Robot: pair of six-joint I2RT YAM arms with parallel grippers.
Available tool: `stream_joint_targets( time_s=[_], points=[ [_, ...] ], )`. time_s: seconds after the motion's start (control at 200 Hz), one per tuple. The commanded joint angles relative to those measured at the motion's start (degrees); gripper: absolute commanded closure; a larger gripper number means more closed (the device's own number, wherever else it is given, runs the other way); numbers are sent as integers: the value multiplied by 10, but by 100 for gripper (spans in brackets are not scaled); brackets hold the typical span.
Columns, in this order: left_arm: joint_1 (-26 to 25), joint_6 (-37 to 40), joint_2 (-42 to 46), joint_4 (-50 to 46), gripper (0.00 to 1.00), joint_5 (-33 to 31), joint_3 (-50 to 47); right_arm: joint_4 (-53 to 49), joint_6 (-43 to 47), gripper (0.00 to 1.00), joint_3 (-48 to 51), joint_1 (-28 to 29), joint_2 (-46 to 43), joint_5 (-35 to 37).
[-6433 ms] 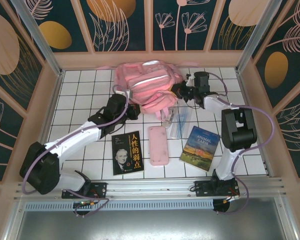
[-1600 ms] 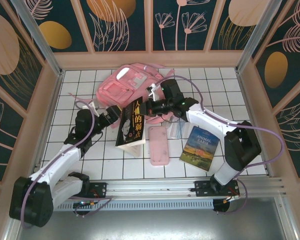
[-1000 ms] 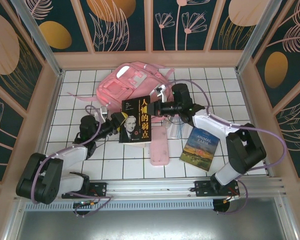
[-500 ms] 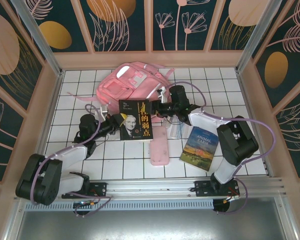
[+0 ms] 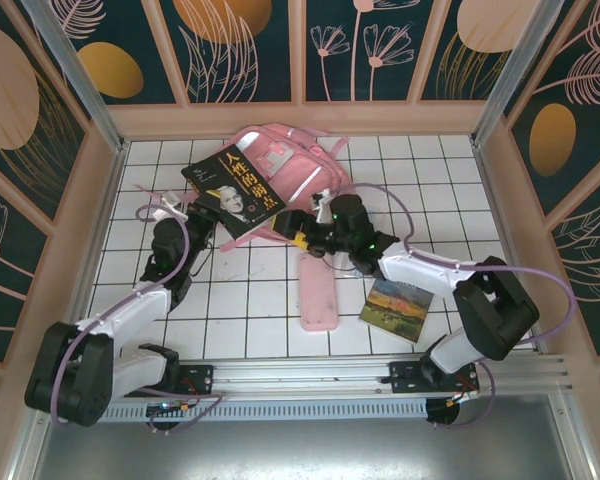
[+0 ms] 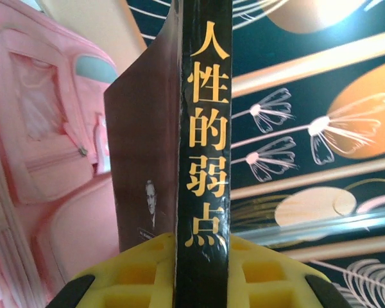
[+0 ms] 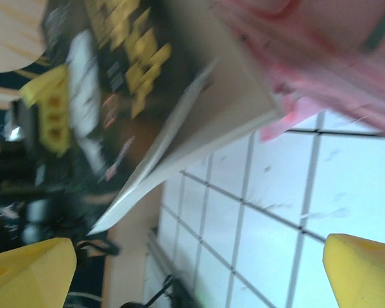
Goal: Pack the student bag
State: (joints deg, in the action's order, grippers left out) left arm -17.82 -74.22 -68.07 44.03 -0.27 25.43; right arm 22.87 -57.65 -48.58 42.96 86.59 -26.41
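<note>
the student bag [image 5: 280, 165] lies just beyond both grippers. the left gripper [image 6: 202, 269] is clenched on the black book [image 5: 232, 190], raised over the bag's near-left edge; the right gripper [image 7: 192, 273] hangs released before it. apparently nothing is packed yet: pencil case [image 5: 318, 290] and second book [image 5: 400, 305] lie nearer.

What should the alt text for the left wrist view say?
A black book with a gold Chinese title on its spine stands upright, clamped between the yellow fingers of the left hand. The pink student bag lies behind it to the left, a floral wall panel to the right.
</note>
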Motion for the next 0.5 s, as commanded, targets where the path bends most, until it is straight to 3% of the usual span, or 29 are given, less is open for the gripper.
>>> stream_joint_targets(
  time_s=[0.0, 0.195, 0.38, 0.44, 0.495],
  points=[
    [-28, -27, -27, 111, 100, -55, 40, 158, -72, 1, -10, 16, 30, 17],
    [-70, -51, -51, 139, 100, -78, 44, 285, -136, 1, -29, 20, 102, 2],
    [-97, -67, -56, 153, 100, -97, 32, 326, -159, 3, -39, 12, 120, 14],
    [-101, -75, -57, 153, 100, -96, 29, 322, -151, 13, -38, 6, 114, 28],
    [-105, -79, -58, 155, 100, -97, 26, 319, -149, 29, -31, -1, 106, 48]
  ],
)
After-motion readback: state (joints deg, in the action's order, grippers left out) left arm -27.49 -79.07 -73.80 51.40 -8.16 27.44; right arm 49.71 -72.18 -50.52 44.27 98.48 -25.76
